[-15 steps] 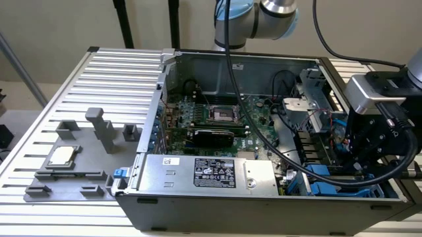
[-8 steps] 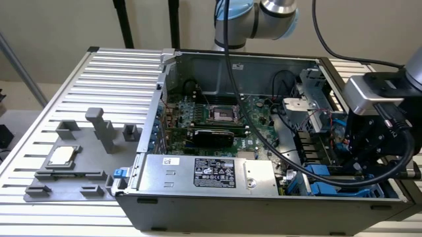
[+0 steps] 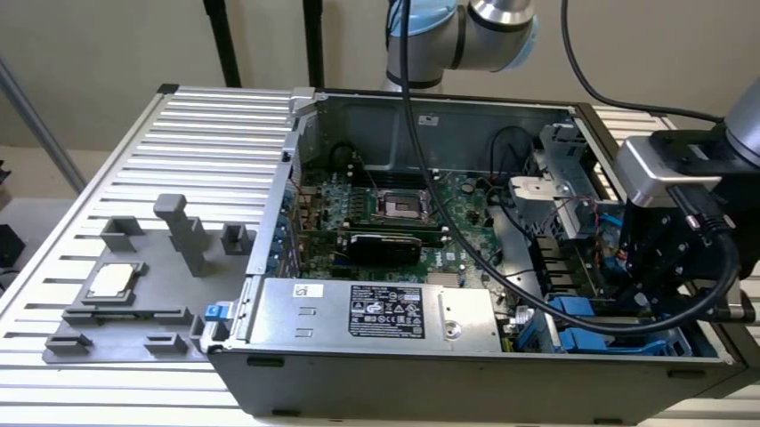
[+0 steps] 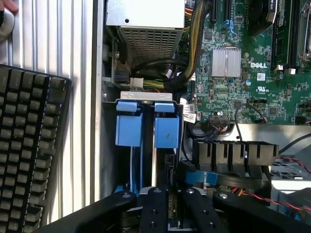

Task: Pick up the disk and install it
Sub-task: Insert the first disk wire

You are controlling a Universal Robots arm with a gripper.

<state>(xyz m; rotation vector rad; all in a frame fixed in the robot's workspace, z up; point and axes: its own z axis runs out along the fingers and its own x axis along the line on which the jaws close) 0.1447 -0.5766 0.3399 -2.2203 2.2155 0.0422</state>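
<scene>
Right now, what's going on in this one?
The robot arm's gripper hangs low over the drive bay at one corner of the open computer case. It is lined up with one blue-railed disk carrier, which stands beside a second one in the bay. Whether it grips that carrier cannot be told. A keyboard lies on the table beside the case.

Exterior high, wrist close; shared bays [image 4: 146, 95]
</scene>
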